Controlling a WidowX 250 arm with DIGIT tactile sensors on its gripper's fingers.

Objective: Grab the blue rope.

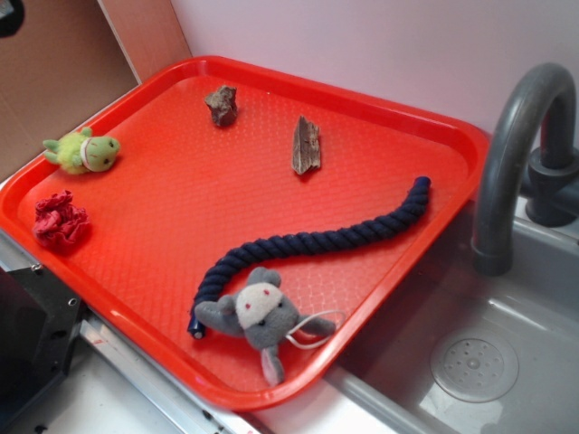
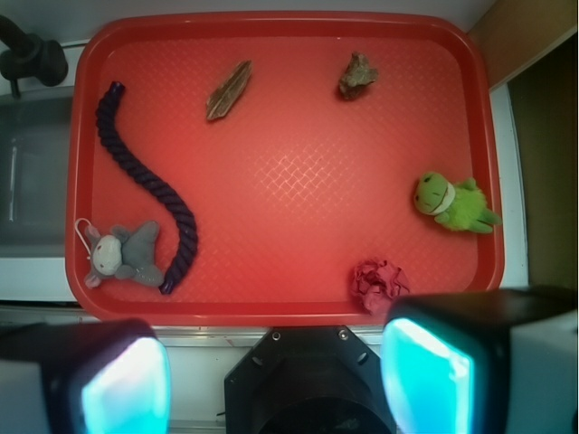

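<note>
Hovering high above the near edge of the red tray (image 2: 484, 136), my gripper (image 2: 276, 380) hangs with its two glowing pads (image 2: 425, 375) spread wide apart and nothing between them; that height seems chosen so my wrist camera takes in the whole tray before I commit to a descent. The blue rope (image 2: 149, 185) lies flat along the tray's left side in my wrist view, on the side next to the sink (image 1: 488, 362) and its grey faucet (image 1: 516, 145). Its long axis runs in a lazy S from the far end by the faucet corner down toward the front rim, where its small blue tip (image 1: 196, 333) points at the tray's edge. That near end touches the grey plush mouse (image 2: 122, 255), which sits just beside it, so I judge the open middle stretch the cleaner spot to close on. A green plush (image 2: 450, 203), a crumpled red cloth (image 2: 378, 282), a wood sliver (image 2: 228, 90) and a small rock (image 2: 357, 76) all lie well apart from the rope.
</note>
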